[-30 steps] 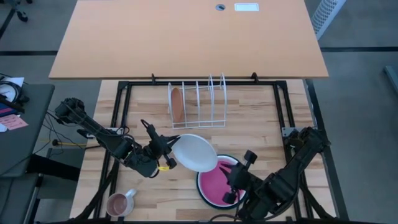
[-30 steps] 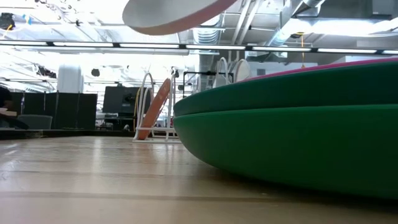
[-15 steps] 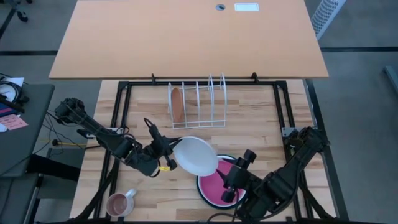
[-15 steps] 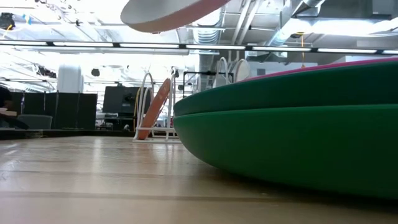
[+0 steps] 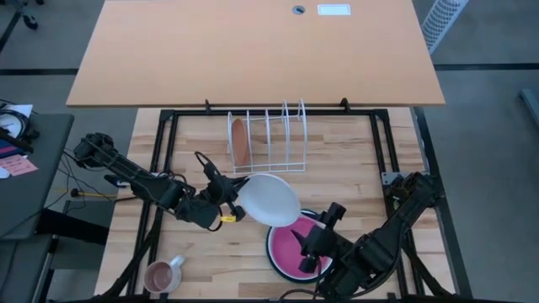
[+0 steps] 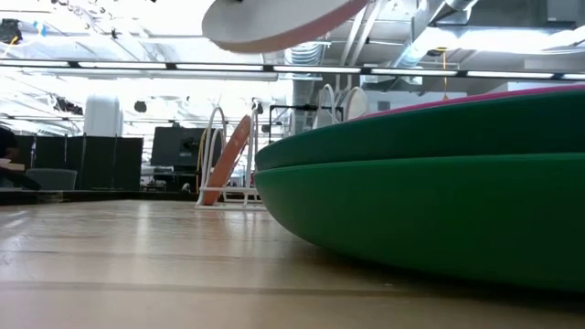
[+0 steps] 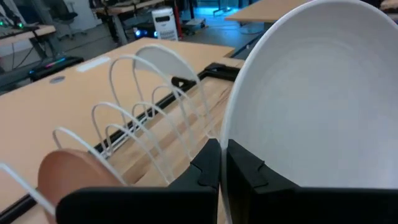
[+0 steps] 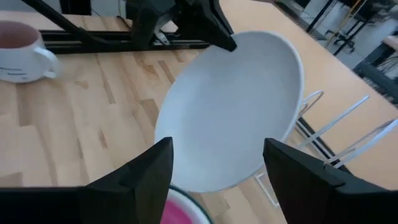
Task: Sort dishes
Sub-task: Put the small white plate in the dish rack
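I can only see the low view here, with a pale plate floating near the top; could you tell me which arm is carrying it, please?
Observer: The left gripper has its fingers shut on the rim of the white plate, clear of the table.
Operator: Thank you. Is the right gripper touching it as well?
Observer: No. The right gripper is open, over the pink plate, with the white plate beyond it.
Operator: And is the rack free?
Observer: The white rack holds the orange-brown plate, upright in its leftmost slot, and another white plate toward its right end.

Orange desk [image 5: 253, 50] behind the wooden table [image 5: 354, 177]; grey floor, bright ceiling lights.
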Action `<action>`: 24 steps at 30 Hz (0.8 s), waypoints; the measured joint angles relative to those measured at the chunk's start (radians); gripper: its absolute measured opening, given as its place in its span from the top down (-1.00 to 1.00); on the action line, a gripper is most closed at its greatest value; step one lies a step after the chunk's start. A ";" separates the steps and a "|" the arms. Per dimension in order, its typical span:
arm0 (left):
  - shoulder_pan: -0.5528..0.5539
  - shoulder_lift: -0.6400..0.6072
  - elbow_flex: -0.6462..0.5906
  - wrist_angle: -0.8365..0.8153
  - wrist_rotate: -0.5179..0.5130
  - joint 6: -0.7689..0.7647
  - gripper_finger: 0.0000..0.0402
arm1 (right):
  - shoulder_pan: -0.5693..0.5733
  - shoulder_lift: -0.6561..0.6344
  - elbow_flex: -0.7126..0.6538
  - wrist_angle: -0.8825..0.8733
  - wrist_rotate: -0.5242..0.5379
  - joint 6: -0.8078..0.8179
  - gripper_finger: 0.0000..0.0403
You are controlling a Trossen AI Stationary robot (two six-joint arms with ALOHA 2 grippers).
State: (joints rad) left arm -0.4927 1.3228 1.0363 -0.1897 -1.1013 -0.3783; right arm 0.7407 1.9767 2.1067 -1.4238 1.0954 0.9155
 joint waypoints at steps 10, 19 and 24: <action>-0.017 0.000 0.000 0.043 -0.001 0.061 1.00 | -0.043 0.023 0.000 -0.102 0.092 0.068 -0.27; -0.025 0.000 0.000 0.050 -0.002 0.085 1.00 | -0.058 0.024 0.000 -0.134 0.076 0.076 -0.12; -0.035 0.000 0.000 0.052 -0.002 0.120 1.00 | -0.065 0.024 0.000 -0.147 0.049 0.087 0.03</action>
State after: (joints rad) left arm -0.5274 1.3224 1.0363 -0.1376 -1.1034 -0.2581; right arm 0.6758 2.0010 2.1067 -1.5711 1.1449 1.0023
